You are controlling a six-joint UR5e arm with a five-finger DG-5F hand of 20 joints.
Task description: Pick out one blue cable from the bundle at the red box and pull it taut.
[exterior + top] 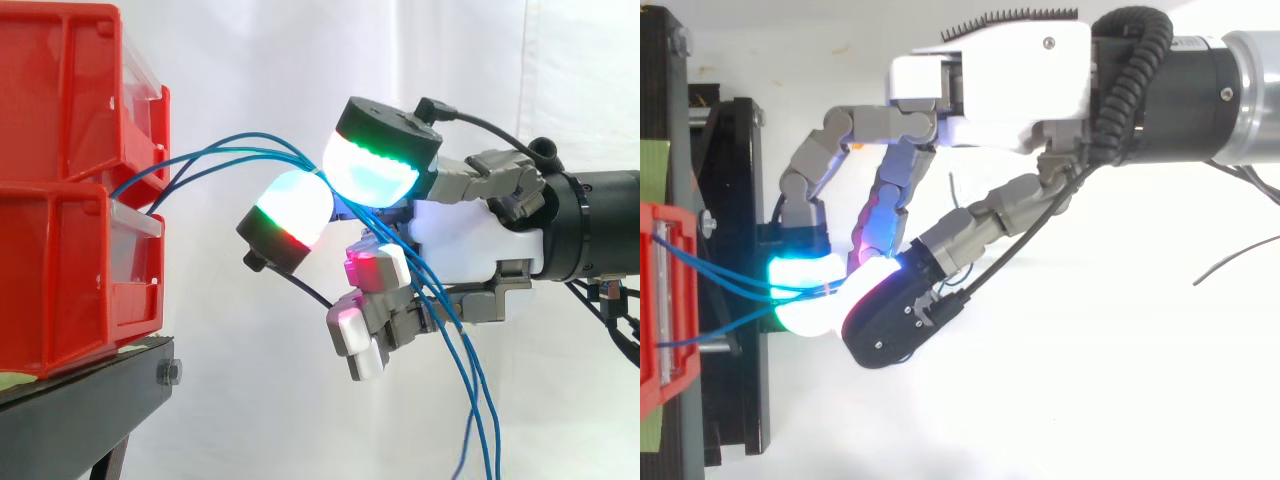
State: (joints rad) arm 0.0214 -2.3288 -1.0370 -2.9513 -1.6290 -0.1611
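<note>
Two stacked red bins (60, 200) are sitting on a black stand (70, 410) at the left of the side view. The hand (470, 240) is reaching in from the right, its fingers (372, 165) curling around the blue cables (485, 430), with two glowing pads closing on them. The cables are running out from between the bins, arching through the hand and hanging down below it.
</note>
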